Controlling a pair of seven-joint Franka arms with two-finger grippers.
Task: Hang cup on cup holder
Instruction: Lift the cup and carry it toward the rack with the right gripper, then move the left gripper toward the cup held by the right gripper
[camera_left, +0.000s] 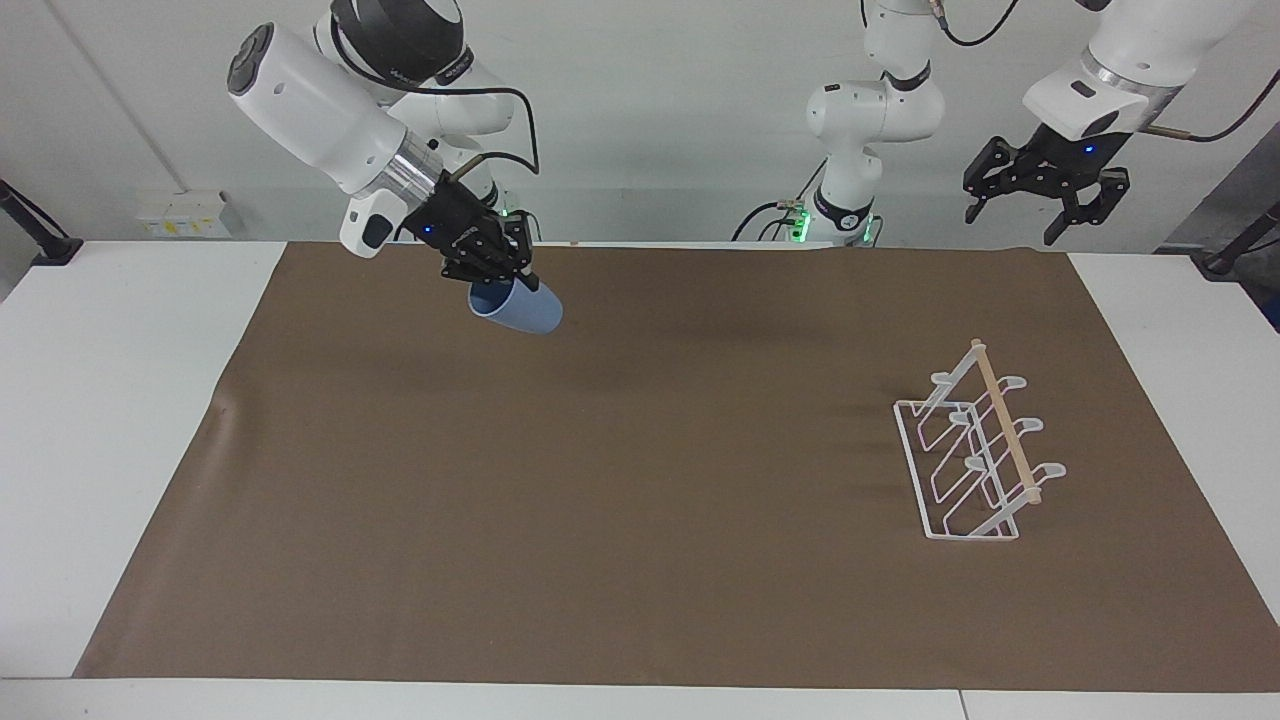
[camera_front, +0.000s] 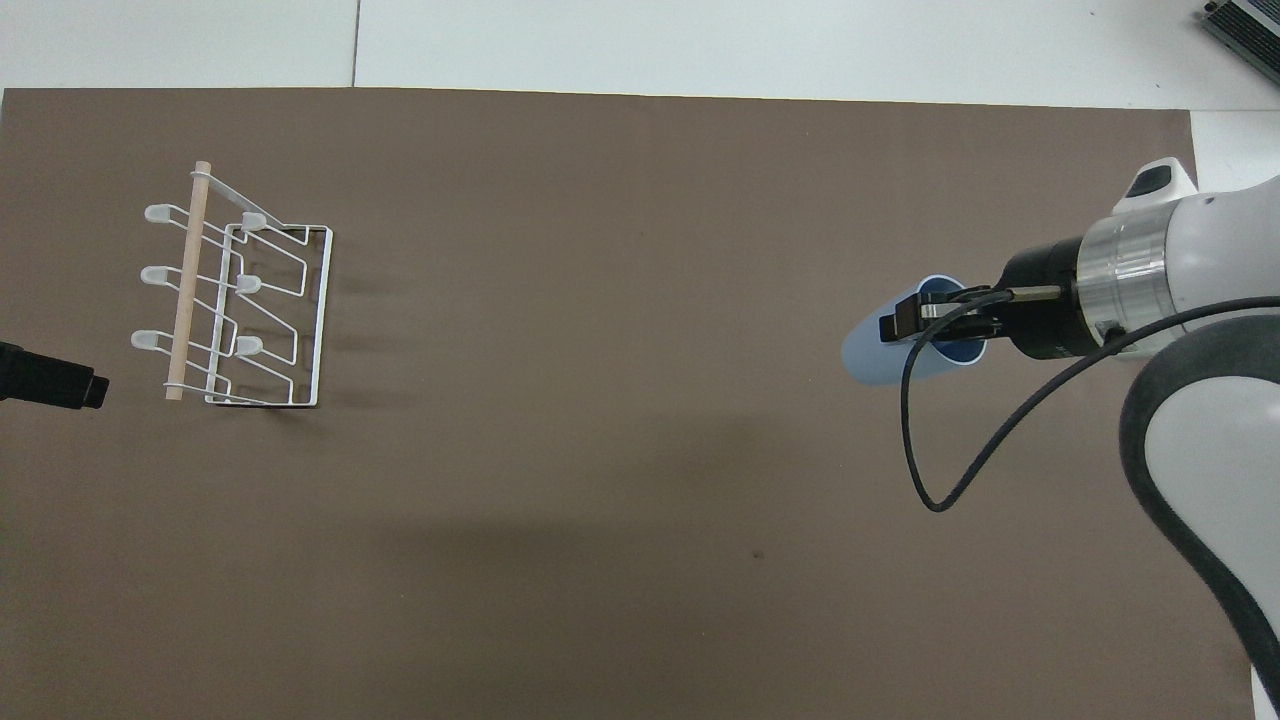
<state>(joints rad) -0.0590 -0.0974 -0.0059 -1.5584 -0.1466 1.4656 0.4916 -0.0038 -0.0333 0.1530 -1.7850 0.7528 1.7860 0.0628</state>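
You had the right gripper (camera_left: 512, 283) clamped on the rim of the small light blue matte plastic cup (camera_left: 521, 308), a handleless tumbler tapering to a rounded base; it hung tilted in the air in the upper left of the facing view, its mouth toward the gripper and its base pointing down and toward the frame's centre, over the brown mat (camera_left: 620, 560); in the overhead view the cup (camera_front: 885, 350) hung in the right half, short of the right edge. Your white wire cup holder with a pale wooden rod on top (camera_left: 975, 460) stood on the mat at the right of the facing view, well apart from the cup; your left gripper (camera_left: 1045, 195) waited at upper right, fingers spread apart and holding nothing.
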